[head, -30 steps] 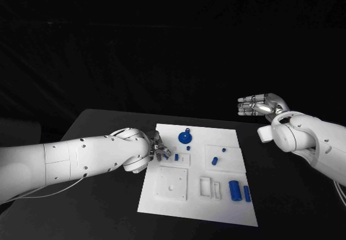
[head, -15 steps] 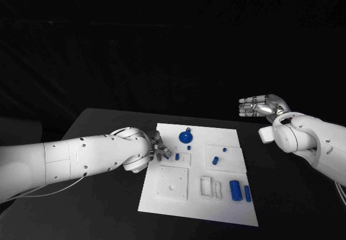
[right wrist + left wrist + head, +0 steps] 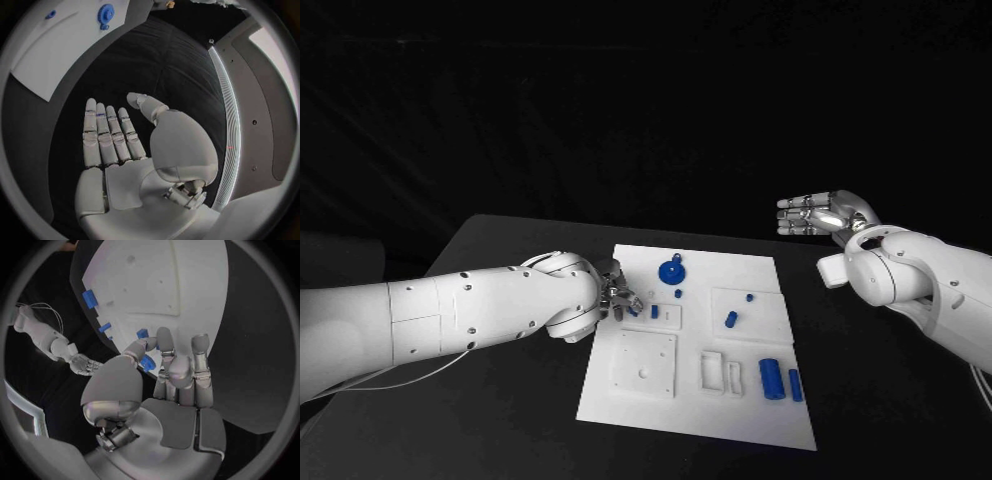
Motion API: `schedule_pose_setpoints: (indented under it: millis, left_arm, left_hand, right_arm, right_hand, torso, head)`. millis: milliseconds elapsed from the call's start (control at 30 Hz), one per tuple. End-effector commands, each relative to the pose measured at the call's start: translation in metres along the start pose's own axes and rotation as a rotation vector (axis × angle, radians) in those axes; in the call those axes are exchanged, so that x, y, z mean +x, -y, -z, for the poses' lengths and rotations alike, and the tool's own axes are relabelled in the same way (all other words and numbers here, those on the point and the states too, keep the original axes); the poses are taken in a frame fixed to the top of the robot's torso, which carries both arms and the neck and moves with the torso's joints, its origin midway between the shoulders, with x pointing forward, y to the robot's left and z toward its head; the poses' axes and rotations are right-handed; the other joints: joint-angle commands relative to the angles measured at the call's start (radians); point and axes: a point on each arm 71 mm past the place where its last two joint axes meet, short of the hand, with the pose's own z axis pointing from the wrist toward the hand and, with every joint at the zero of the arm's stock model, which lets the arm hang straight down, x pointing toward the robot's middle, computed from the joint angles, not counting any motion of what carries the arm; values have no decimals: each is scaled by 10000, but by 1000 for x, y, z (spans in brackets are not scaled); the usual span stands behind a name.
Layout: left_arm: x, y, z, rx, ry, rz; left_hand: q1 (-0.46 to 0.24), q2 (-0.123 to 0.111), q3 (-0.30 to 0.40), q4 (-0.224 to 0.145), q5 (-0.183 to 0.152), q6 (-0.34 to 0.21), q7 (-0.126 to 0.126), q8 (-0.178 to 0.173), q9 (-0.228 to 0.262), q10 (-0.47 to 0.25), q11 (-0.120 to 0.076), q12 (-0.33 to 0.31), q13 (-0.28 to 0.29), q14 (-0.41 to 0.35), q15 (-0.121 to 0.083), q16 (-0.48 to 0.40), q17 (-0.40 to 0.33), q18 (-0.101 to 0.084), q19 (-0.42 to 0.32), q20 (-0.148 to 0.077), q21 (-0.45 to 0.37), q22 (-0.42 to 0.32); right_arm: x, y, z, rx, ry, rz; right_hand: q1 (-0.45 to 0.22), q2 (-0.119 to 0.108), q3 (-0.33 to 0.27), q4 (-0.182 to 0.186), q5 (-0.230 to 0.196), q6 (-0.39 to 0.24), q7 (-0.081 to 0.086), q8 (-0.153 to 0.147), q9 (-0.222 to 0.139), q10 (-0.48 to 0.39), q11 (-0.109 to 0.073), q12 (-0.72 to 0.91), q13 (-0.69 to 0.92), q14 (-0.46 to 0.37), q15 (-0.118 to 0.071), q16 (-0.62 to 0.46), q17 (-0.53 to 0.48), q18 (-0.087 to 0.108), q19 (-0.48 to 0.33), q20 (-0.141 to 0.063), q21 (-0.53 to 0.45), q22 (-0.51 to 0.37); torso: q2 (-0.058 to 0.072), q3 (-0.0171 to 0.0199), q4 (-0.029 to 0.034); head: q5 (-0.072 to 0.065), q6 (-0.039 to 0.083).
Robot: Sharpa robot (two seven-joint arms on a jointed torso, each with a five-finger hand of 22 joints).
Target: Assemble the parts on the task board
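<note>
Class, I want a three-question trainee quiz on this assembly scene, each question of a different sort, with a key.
1. True or false: the right hand rests on the task board.
2. Which hand pinches a small blue part? A) left hand B) right hand
3. Fill in: the round blue part lies at the board's ___ edge, far or near from the robot.

Key: 1 false, it hangs open above the table, off the board. 2 A. 3 far.
</note>
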Motion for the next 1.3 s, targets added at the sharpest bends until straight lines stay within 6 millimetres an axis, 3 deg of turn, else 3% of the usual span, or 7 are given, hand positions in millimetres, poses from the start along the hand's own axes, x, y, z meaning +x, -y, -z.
schedule_pose_setpoints:
  millis: [33,200,367,500,933,1300]
  left_arm:
    - [9,-5,-1,-280,-588,-310]
    - [10,-5,-1,-305,-707,-371]
    - [11,-4,-2,-301,-805,-421]
    - [11,-4,-2,-301,-860,-445]
    - [11,-4,-2,-274,-948,-458]
    - [9,-5,-3,-276,-774,-377]
  left_hand:
    - [36,95,268,-357,-86,1547,-974,41,-164,376,-203,-46,18,-44,-24,17,-5,-10,-68,5,30,185]
    - [136,82,194,-320,-249,1605,-957,37,-683,383,-191,-67,35,-53,-11,11,-19,-7,-75,19,18,185]
    - [339,8,20,-221,-567,1737,-944,39,-1521,388,-182,-60,44,-36,18,31,-1,-24,-82,50,-2,183]
    - [411,13,-35,-173,-672,1824,-958,62,-1744,376,-169,-21,65,-30,27,63,25,-37,-75,54,-10,187]
    - [419,105,-77,-108,-905,1942,-993,78,-1706,373,-162,176,175,17,38,195,118,-49,-76,71,53,195]
    - [358,199,-22,-85,-886,1992,-1020,89,-1476,369,-177,351,296,53,21,332,221,-44,-59,58,134,194]
  right_arm:
    - [4,-2,1,-240,-303,378]
    - [7,-2,1,-372,-407,625]
    - [8,-1,2,-442,-489,797]
    - [9,0,2,-456,-524,868]
    - [9,2,2,-439,-543,959]
    - [12,5,1,-406,-642,1029]
  right_hand:
    - [-1,5,92,-11,64,-13,19,-40,-8,-70,-10,-32,-11,-83,-18,-16,-10,52,-81,23,31,-11]
    - [4,-5,95,-19,78,-54,23,-43,-11,-96,-9,-33,-12,-103,-16,-16,-11,50,-91,25,27,-12]
    - [35,-3,99,-33,86,-97,30,-45,-12,-154,-2,-36,-14,-155,-10,-19,-13,51,-100,27,27,-11]
    - [43,-6,97,-35,94,-128,32,-47,-14,-173,0,-35,-15,-174,-7,-19,-14,49,-112,32,24,-12]
    - [52,-19,70,-21,156,-156,39,-46,-14,-205,7,-36,-15,-213,-8,-20,-14,57,-128,45,30,-11]
    - [60,-26,63,-16,201,-178,40,-48,-15,-227,9,-38,-17,-216,-7,-19,-14,59,-139,47,28,-11]
  torso:
    - [3,3,3]
    - [0,-6,9]
    - [4,-9,9]
    - [0,-12,4]
    - [3,-10,7]
    - [5,-9,-5]
  head:
    - [-12,1]
    - [-16,-27]
    - [1,-32]
    - [3,-40]
    - [30,-50]
    - [72,-52]
